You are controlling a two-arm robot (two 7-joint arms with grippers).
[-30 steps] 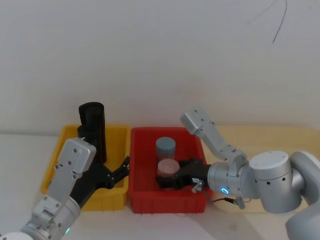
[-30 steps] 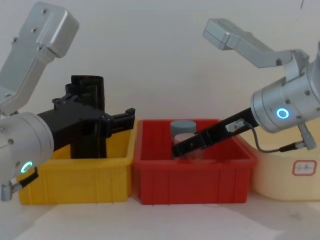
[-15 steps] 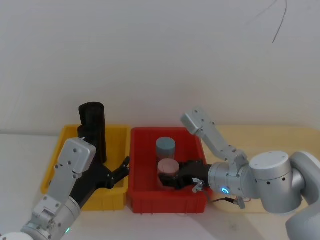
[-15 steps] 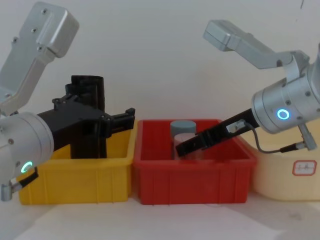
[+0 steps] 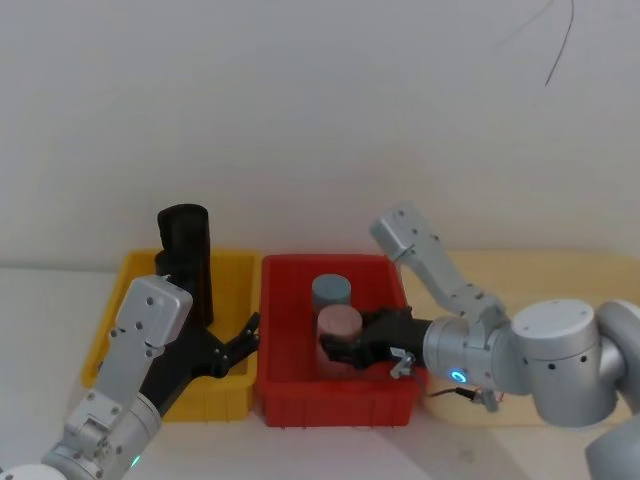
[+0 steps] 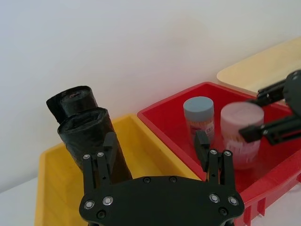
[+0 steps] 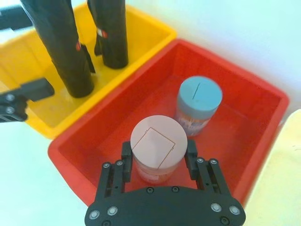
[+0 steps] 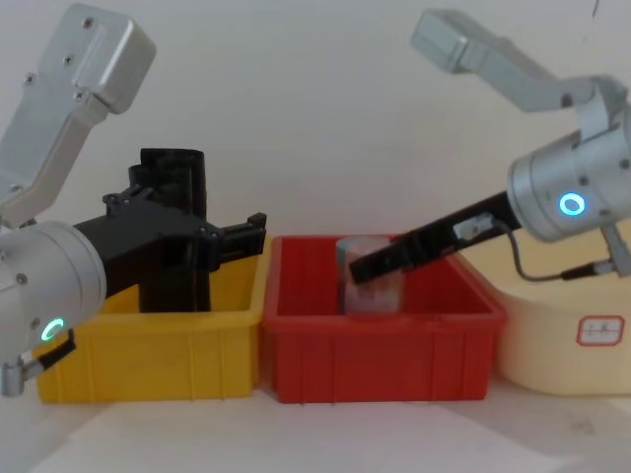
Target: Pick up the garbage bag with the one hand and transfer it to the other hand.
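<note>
Your left gripper (image 6: 155, 141), the one with the green-teal wrist light, hovers over the yellow bin (image 8: 148, 355). Its fingers are spread wide and grip nothing. The garbage bag (image 6: 89, 136) stands upright in that bin and rises well above the rim. In the left wrist view one finger overlaps the roll's side; you cannot tell from this whether it touches. A second black roll (image 7: 113, 33), bearing a small red-and-white label, stands just behind the garbage bag in the same bin. The two are so close together that contact between them cannot be confirmed either way.

Your right gripper (image 7: 158, 160), with the blue wrist light, reaches into the red bin (image 8: 380, 360), which sits directly against the yellow bin's right side. Its fingers are pressed against opposite sides of a pink-lidded jar (image 7: 153, 146), pinching it at the fingertips. In the chest view the jar's top stands above the bin's rim; you cannot tell whether its base is clear of the bin floor. A blue-lidded jar (image 7: 200, 101) stands upright just beside it, farther into the bin and apart from the fingers.

The garbage bag is well apart from the right gripper. A pale cream tray (image 8: 562, 345) lies to the right of the red bin, and all three containers rest on the white table (image 8: 296, 434).
</note>
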